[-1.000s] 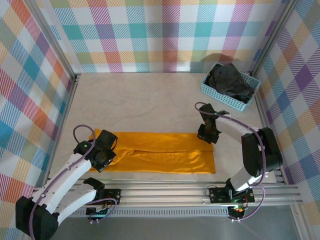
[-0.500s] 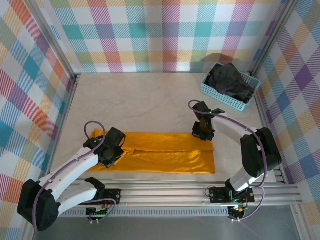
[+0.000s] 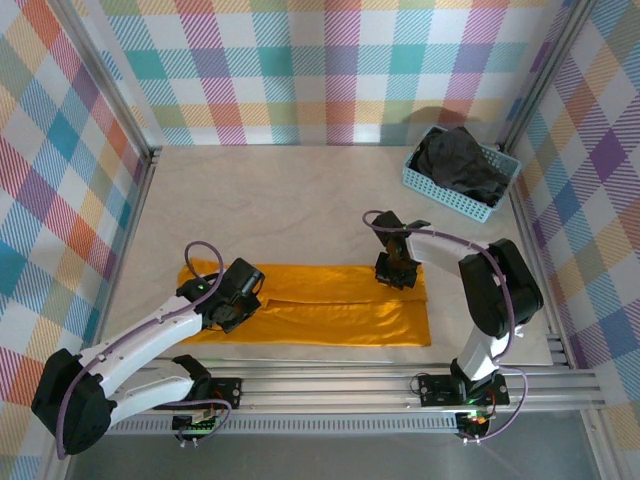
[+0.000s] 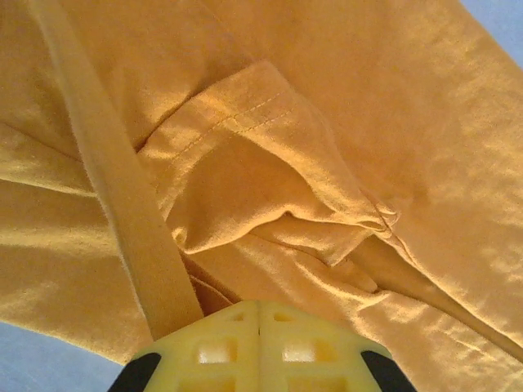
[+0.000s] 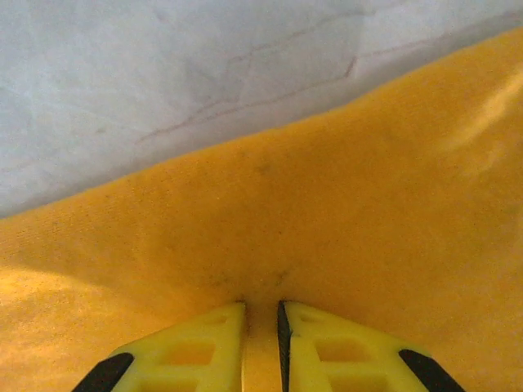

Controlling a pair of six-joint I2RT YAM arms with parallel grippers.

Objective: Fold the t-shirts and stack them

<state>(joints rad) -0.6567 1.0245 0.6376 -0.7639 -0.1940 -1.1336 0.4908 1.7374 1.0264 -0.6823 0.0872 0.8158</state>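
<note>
Along the near edge of the table (image 3: pixel 290 200), the orange-yellow t-shirt (image 3: pixel 330 310) is found laid flat and folded into a long band running left to right. Its right end is squared off; its left end is rumpled beneath the left gripper (image 3: pixel 235 297).

In the left wrist view, the left gripper (image 4: pixel 260 314) is seen with its jaws fully together. A stitched sleeve hem and a flat band of the orange-yellow cloth (image 4: pixel 245 188) are seen beyond the fingertips, and no pinch on the cloth is recorded. Bare table surface is visible at two corners of that view.

The right gripper (image 3: pixel 395 272) is placed at the far right corner of the band. In the right wrist view, the right gripper (image 5: pixel 260 309) is seen with a narrow gap, and the orange-yellow cloth (image 5: pixel 368 204) is seen through it between the two fingers. The shirt's far edge is seen just beyond, against the pale table.

At the far right corner of the table, the charcoal-black t-shirt (image 3: pixel 458 165) is found crumpled inside a light blue lattice basket (image 3: pixel 445 198), well apart from the orange-yellow one. The table is enclosed by plaid walls (image 3: pixel 330 70).
</note>
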